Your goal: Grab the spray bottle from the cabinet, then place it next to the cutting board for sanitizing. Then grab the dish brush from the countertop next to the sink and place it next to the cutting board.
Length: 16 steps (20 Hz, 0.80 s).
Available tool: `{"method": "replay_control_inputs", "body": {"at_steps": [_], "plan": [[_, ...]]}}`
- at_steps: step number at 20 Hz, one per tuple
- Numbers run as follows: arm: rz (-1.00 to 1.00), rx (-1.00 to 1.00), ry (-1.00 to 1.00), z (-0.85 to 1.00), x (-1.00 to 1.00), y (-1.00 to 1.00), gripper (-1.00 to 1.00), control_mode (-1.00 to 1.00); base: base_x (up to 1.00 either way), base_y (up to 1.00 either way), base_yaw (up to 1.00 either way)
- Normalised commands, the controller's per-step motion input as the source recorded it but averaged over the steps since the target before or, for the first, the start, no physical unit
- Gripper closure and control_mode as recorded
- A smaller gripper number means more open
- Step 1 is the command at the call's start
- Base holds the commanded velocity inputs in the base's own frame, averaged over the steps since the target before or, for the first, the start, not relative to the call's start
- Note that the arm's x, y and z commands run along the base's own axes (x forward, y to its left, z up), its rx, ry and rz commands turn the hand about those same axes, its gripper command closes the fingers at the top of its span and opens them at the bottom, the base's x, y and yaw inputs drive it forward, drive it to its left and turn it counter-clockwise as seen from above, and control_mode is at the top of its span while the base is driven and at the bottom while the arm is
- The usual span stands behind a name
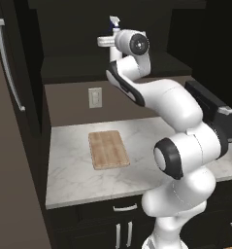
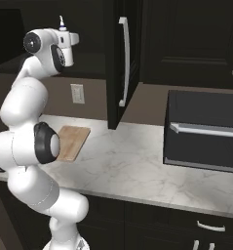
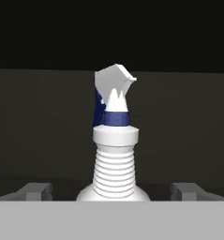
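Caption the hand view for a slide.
Open gripper straddling the ribbed neck of the small white plastic spray bottle with blue-and-white nozzle, inside the dark cabinet.

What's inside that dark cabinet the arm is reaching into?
A spray bottle stands upright in the cabinet recess, between the open gripper's fingertips. Its base is hidden, and darkness hides the rest of the shelf.

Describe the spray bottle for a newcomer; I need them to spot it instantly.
Find the dark cabinet recess above the marbled countertop where the cutting board lies. On that shelf, just past the arm's raised, open gripper, stands the spray bottle. It is white with a ribbed neck, a blue collar and a white trigger nozzle.
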Motion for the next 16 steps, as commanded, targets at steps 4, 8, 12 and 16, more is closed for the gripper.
{"method": "replay_control_inputs", "body": {"at_steps": [4,8,12,16], "plan": [[0.0,0.01,0.03,0.09,0.0,0.0,-1.0,-1.0,0.0,0.0,0.0],[0.0,0.0,0.05,0.19,0.0,0.0,-1.0,-1.0,0.0,0.0,0.0],[0.0,0.0,0.04,0.01,0.11,0.0,-1.0,-1.0,0.0,0.0,0.0],[0.0,0.0,0.03,0.0,0.21,0.0,-1.0,-1.0,0.0,0.0,0.0]]}}
